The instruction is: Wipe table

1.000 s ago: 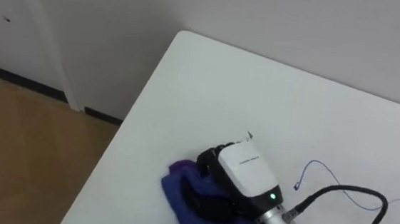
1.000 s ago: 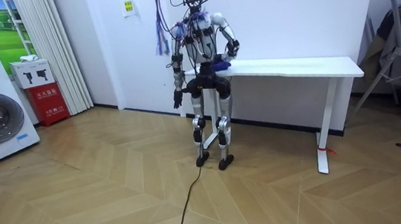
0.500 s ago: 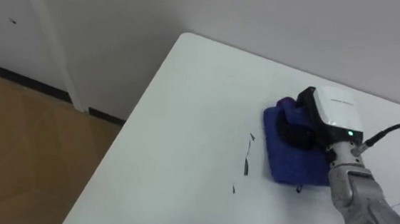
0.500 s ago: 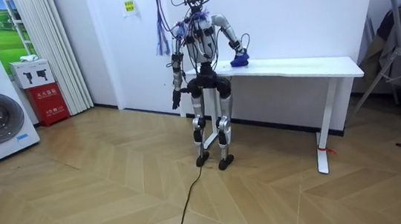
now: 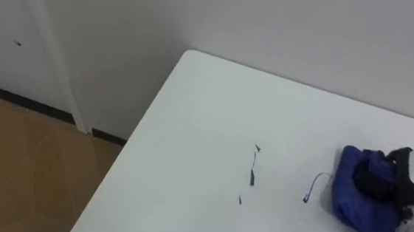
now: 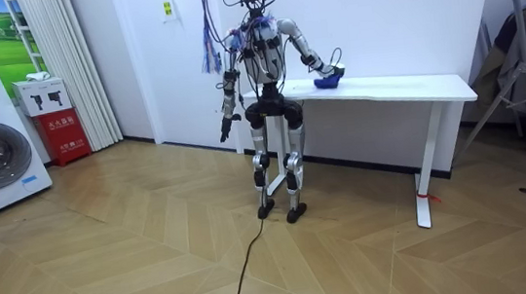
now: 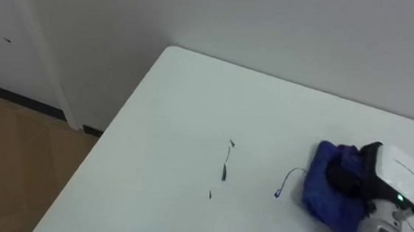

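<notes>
Wiping stroke: right hand (image 7: 391,172) grasps cloth (image 7: 329,191) on desk (image 7: 186,99). Next move, as judged: sweep over dark marks (image 7: 225,169) left of the hand.

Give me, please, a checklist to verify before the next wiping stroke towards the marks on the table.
1. Blue cloth held by the right hand: ok, its fingers curl into the cloth.
2. Cloth rests on the white table: ok.
3. Dark marks wiped away: not ok; they lie uncovered to the cloth's left.
4. Thin blue line wiped away: not ok; it shows just beside the cloth's left edge.
5. Left hand kept off the table: ok; it hangs at the robot's side.
</notes>
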### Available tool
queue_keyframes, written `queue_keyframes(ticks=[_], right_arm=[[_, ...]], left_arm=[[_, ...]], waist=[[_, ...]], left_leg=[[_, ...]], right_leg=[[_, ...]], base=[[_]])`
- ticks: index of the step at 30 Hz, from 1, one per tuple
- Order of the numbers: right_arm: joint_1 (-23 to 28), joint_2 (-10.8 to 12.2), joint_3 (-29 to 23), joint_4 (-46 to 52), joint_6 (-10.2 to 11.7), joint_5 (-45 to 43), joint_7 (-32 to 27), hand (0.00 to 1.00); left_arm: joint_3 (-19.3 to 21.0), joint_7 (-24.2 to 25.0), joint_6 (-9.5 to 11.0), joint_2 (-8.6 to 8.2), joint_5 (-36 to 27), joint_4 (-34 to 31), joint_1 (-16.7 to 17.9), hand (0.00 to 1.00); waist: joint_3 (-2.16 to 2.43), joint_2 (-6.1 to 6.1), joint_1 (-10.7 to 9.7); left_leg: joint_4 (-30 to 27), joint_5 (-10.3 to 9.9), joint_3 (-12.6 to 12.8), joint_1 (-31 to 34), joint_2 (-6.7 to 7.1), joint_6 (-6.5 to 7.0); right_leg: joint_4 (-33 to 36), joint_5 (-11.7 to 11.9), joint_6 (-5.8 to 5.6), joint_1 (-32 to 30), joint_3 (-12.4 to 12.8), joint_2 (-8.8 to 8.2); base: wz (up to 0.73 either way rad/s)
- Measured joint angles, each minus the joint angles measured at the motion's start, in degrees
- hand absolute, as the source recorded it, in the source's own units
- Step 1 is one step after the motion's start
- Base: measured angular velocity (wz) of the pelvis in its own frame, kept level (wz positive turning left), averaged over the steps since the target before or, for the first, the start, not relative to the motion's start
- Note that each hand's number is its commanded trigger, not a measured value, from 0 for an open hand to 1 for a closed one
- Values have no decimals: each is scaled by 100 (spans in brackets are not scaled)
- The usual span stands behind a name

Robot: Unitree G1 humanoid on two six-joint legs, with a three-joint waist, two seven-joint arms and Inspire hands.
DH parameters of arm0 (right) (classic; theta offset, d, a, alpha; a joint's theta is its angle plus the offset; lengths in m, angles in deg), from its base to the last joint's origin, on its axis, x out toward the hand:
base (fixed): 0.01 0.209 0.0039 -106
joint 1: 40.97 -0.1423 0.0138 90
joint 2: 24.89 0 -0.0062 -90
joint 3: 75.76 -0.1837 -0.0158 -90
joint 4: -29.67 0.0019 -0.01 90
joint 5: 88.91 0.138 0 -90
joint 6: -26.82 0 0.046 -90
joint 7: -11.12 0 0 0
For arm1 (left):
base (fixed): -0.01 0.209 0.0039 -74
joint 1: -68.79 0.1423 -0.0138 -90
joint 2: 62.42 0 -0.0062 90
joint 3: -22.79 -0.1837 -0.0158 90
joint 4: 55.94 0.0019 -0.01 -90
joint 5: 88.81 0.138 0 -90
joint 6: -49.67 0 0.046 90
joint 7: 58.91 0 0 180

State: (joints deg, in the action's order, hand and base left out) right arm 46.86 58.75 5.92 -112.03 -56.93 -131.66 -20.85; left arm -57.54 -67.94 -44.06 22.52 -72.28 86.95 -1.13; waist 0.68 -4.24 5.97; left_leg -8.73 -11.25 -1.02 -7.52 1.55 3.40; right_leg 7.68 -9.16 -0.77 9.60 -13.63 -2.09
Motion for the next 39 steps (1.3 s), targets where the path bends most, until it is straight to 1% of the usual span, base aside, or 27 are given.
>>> queue_keyframes(ticks=[3, 4, 7, 8, 10, 11, 12, 13, 14, 16, 17, 18, 19, 20, 21, 22, 23, 25, 26, 27, 28, 30, 32, 34, 36, 37, 39], right_arm=[[151, -2, -195, -135, -4, 7, -147, 100], [217, -2, -200, -129, -4, 7, -200, 100], [343, 13, -203, -13, -37, 3, -242, 100], [348, 48, -161, 147, -147, 0, -198, 100], [350, 138, 21, 525, -455, -5, -85, 100], [342, 172, 78, 670, -541, -10, -30, 100], [334, 239, 291, 1058, -703, -46, 54, 100], [313, 300, 614, 1406, -803, -135, 132, 100], [273, 360, 790, 1556, -867, -261, 178, 100], [16, 698, 1628, 2080, -1118, -761, 504, 100], [-89, 776, 1851, 2165, -1129, -926, 590, 100], [-368, 926, 2281, 2208, -1125, -1164, 764, 100], [-492, 985, 2465, 2254, -1136, -1191, 860, 100], [-683, 1110, 2736, 2347, -1150, -1211, 1022, 100], [-851, 1208, 2928, 2375, -1131, -1224, 1155, 100], [-920, 1250, 2980, 2375, -1123, -1228, 1221, 100], [-1006, 1330, 2986, 2363, -1125, -1262, 1329, 100], [-1028, 1335, 2938, 2370, -1109, -1276, 1359, 100], [-1020, 1324, 2940, 2365, -1070, -1275, 1342, 100], [-966, 1311, 2944, 2343, -954, -1254, 1311, 100], [-924, 1305, 2940, 2307, -873, -1192, 1223, 100], [-866, 1295, 2894, 2225, -781, -1125, 1113, 100], [-801, 1288, 2817, 2066, -667, -1085, 958, 100], [-665, 1286, 2628, 1984, -550, -997, 851, 100], [-415, 1283, 2366, 1823, -343, -958, 486, 100], [-327, 1283, 2275, 1800, -292, -949, 386, 100], [56, 1279, 1867, 1679, -77, -843, -55, 100]], left_arm=[[-1, -39, 0, -21, -15, 0, -2, 0], [-2, -38, 0, -22, -15, -2, -5, 0], [-4, -43, 0, -31, -12, -4, -83, 0], [-37, -51, -5, -32, -14, -3, -123, 0], [-198, -68, -8, -29, -64, -11, -255, 0], [-265, -91, -9, -28, -129, -11, -301, 0], [-404, -149, -9, -40, -159, -7, -385, 0], [-519, -201, -9, -75, -261, 4, -492, 0], [-576, -219, -7, -86, -297, 5, -547, 0], [-769, -295, -7, -150, -349, 17, -702, 0], [-807, -303, -6, -170, -354, 6, -756, 0], [-865, -325, -3, -219, -359, 7, -800, 0], [-909, -328, -1, -242, -362, 8, -837, 0], [-995, -333, -1, -277, -397, 7, -892, 0], [-1031, -333, -3, -302, -475, 8, -924, 0], [-1042, -333, -3, -304, -479, 7, -925, 0], [-1031, -334, -4, -303, -472, 5, -905, 0], [-976, -379, -40, -281, -436, 4, -695, 0], [-976, -389, -72, -264, -415, 4, -633, 0], [-966, -390, -122, -241, -344, 4, -518, 0], [-934, -391, -123, -251, -350, 8, -465, 0], [-922, -386, -122, -260, -351, 11, -470, 0], [-863, -388, -120, -260, -350, 5, -489, 0], [-802, -394, -111, -259, -348, -78, -491, 0], [-738, -423, -105, -238, -345, -107, -433, 0], [-719, -433, -105, -234, -344, -106, -425, 0], [-492, -488, -122, -226, -262, -105, -300, 0]], waist=[[-3, -43, -94], [4, -52, -119], [3, -62, -146], [5, -49, -129], [1, -24, -105], [1, -20, -92], [-15, 10, -17], [-35, 36, 90], [-50, 40, 108], [-58, 48, 347], [-63, 54, 410], [-81, 64, 470], [-95, 77, 526], [-112, 95, 588], [-131, 124, 657], [-139, 136, 691], [-141, 138, 733], [-142, 148, 760], [-139, 144, 755], [-142, 149, 724], [-133, 131, 710], [-135, 133, 680], [-119, 128, 640], [-107, 134, 553], [-95, 152, 506], [-86, 154, 479], [-78, 153, 313]], left_leg=[[-97, -18, 4, 7, 32, 6], [-114, -20, 21, 4, 36, 5], [-135, -18, 47, 0, 34, 4], [-136, -17, 67, -10, 28, 4], [-123, -17, 88, -18, 20, 3], [-112, -13, 103, -8, 15, -3], [-63, -3, 212, -9, -13, -18], [-33, -1, 315, 0, -49, -28], [-22, 4, 339, 6, -60, -37], [49, 27, 536, -3, -97, -84], [69, 32, 569, 1, -112, -94], [106, 48, 562, 26, -119, -116], [104, 49, 557, 29, -123, -119], [107, 50, 541, 45, -127, -121], [109, 50, 475, 64, -128, -121], [108, 50, 426, 79, -123, -121], [108, 50, 337, 105, -119, -121], [105, 51, 233, 132, -116, -118], [102, 51, 233, 131, -116, -117], [95, 51, 227, 118, -115, -117], [95, 51, 224, 115, -112, -117], [95, 51, 226, 114, -94, -117], [91, 44, 233, 111, -80, -105], [91, 22, 224, 111, -78, -69], [92, 14, 223, 84, -61, -55], [90, 11, 216, 76, -54, -49], [94, 4, 191, -1, -31, -23]], right_leg=[[0, -35, 13, 39, 79, -17], [3, -46, 18, 40, 104, -22], [12, -45, 18, 39, 87, -22], [25, -43, 20, 39, 99, -17], [32, -33, 28, 18, 168, 2], [44, -32, 30, -16, 203, 11], [87, -21, 48, -83, 275, 26], [106, -2, 78, -142, 345, 54], [112, 5, 88, -164, 371, 67], [138, 35, 138, -300, 502, 136], [136, 43, 151, -332, 502, 149], [132, 53, 167, -376, 479, 158], [128, 56, 172, -391, 474, 164], [101, 57, 175, -413, 461, 170], [91, 57, 175, -412, 398, 170], [87, 57, 174, -415, 372, 169], [82, 57, 174, -416, 266, 158], [79, 52, 167, -405, 205, 140], [74, 52, 167, -399, 198, 138], [33, 53, 167, -359, 188, 125], [-12, 49, 162, -327, 190, 116], [-12, 43, 152, -286, 196, 105], [-12, 12, 102, -264, 158, 45], [-6, 1, 83, -253, 60, 23], [-4, -1, 81, -181, 13, 35], [-6, -2, 79, -149, 15, 33], [-10, -16, 55, -81, 14, 14]], base=[[-1], [-9], [-6], [-11], [-13], [-23], [-47], [-47], [-45], [-40], [-26], [-7], [4], [17], [24], [40], [43], [28], [0], [0], [0], [5], [20], [24], [7], [10], [9]])
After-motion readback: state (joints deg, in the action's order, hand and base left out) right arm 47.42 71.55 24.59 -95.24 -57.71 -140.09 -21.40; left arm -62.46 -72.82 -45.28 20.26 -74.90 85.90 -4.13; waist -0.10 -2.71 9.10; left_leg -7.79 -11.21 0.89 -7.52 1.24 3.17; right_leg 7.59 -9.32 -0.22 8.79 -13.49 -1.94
